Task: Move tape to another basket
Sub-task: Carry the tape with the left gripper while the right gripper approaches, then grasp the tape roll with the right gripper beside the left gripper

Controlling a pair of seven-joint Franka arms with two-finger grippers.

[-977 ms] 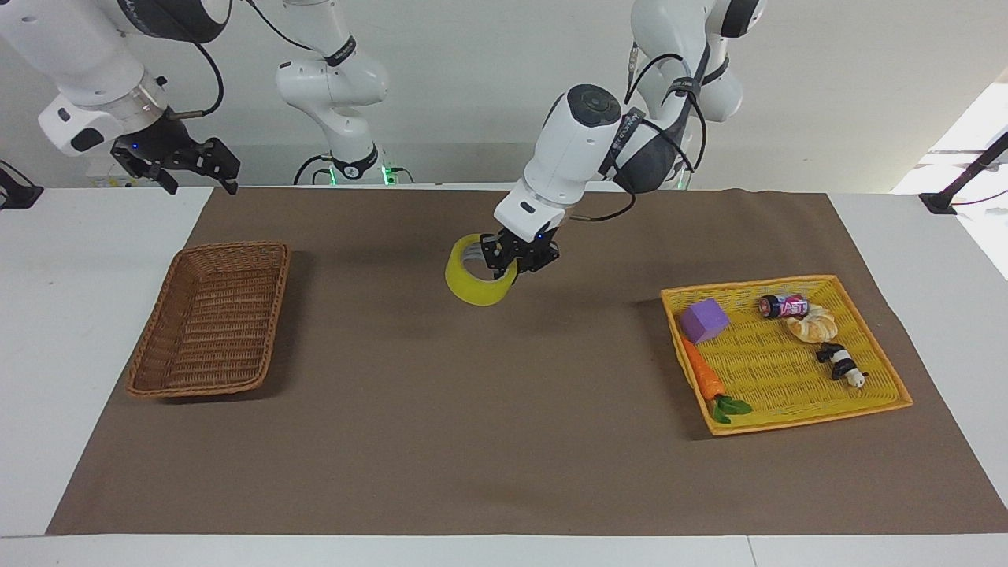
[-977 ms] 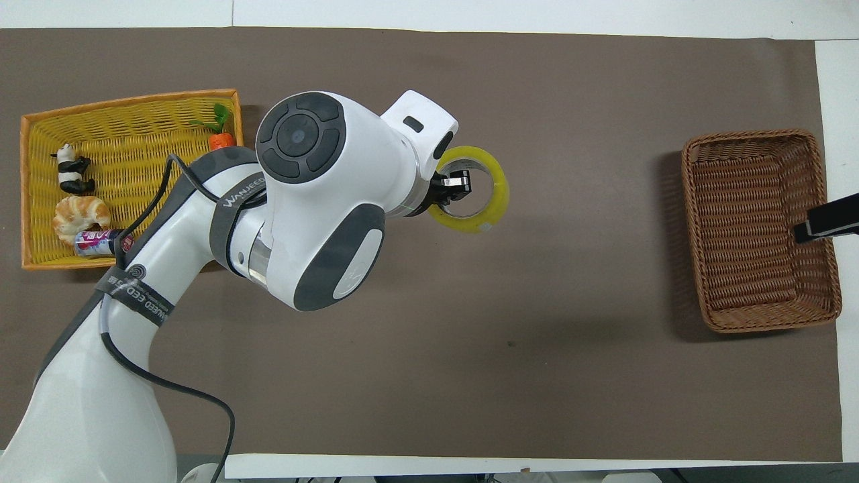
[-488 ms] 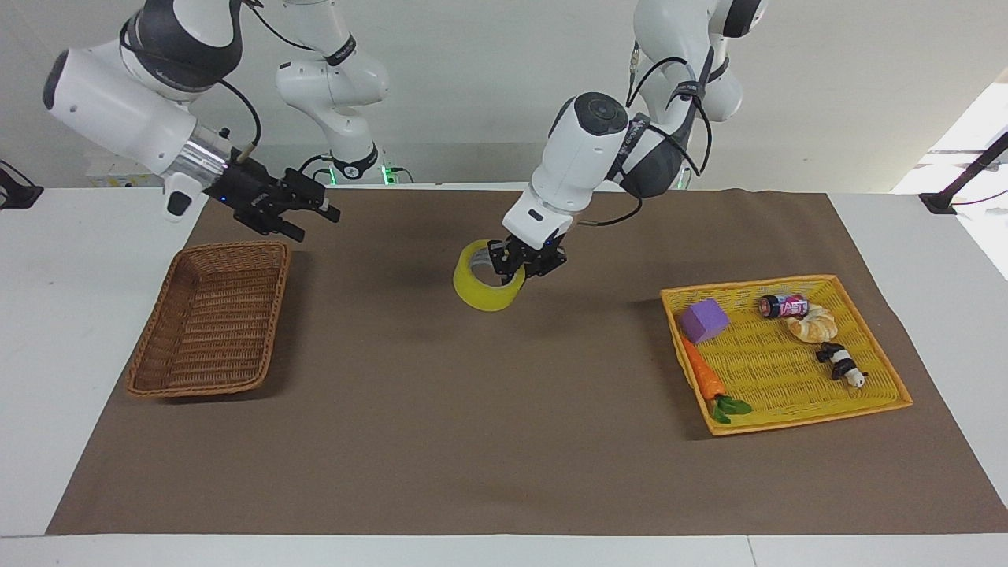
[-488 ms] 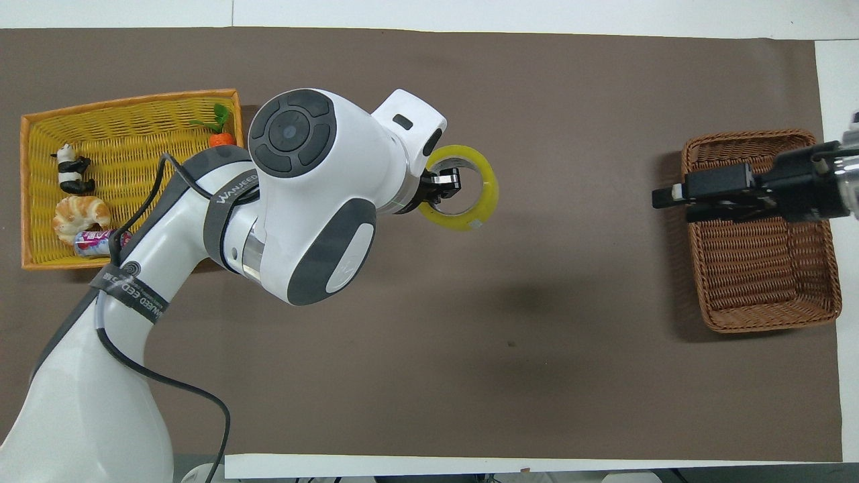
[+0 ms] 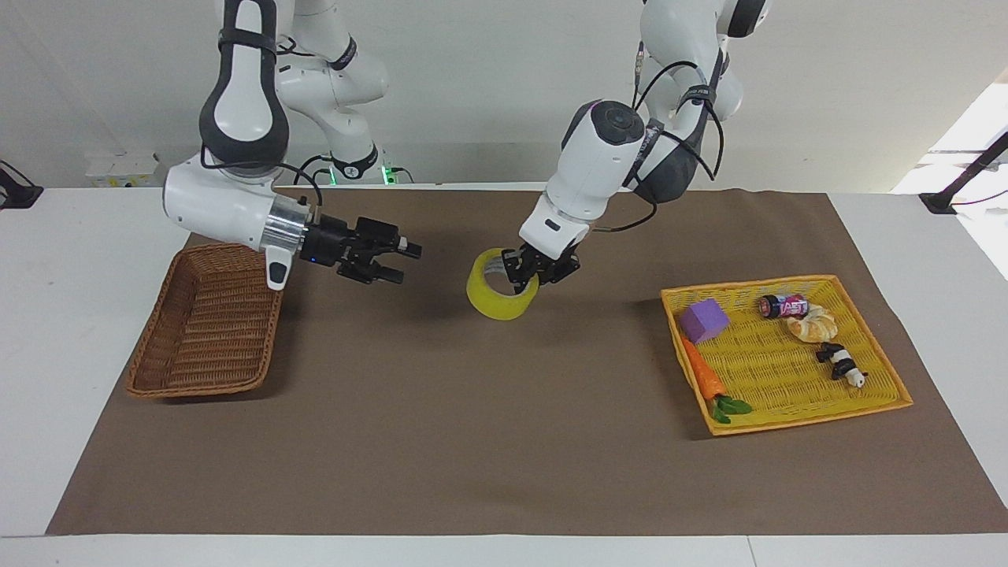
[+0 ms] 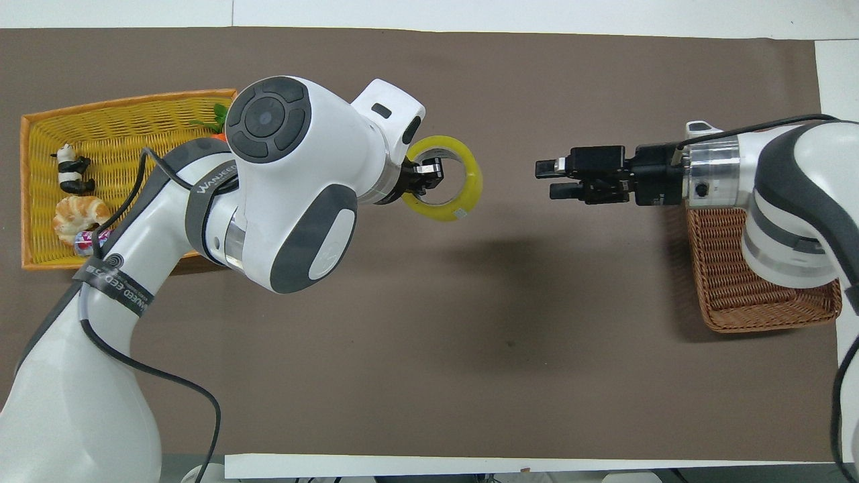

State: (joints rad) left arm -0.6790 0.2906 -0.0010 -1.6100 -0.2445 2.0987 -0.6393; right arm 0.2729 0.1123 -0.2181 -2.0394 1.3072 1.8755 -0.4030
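Two arms: handover forming at frame centre.
left gripper (image 5: 526,273): clamps translucent yellow packing tape roll (image 5: 498,290).
right gripper (image 5: 395,261): fingers apart, has swung from brown wicker basket (image 5: 206,323) toward tape.

Both arms have glossy white rounded shells with dark grey joint bands and round grey end caps carrying 4 button segments; a grey strap printed with white lettering wraps the left arm's link, and black cables loop loosely along each arm. Each wrist ends in a white block and a black 2-finger gripper, the left gripper (image 5: 529,276) and the right gripper (image 5: 398,262), the latter preceded by a bright metal ring.
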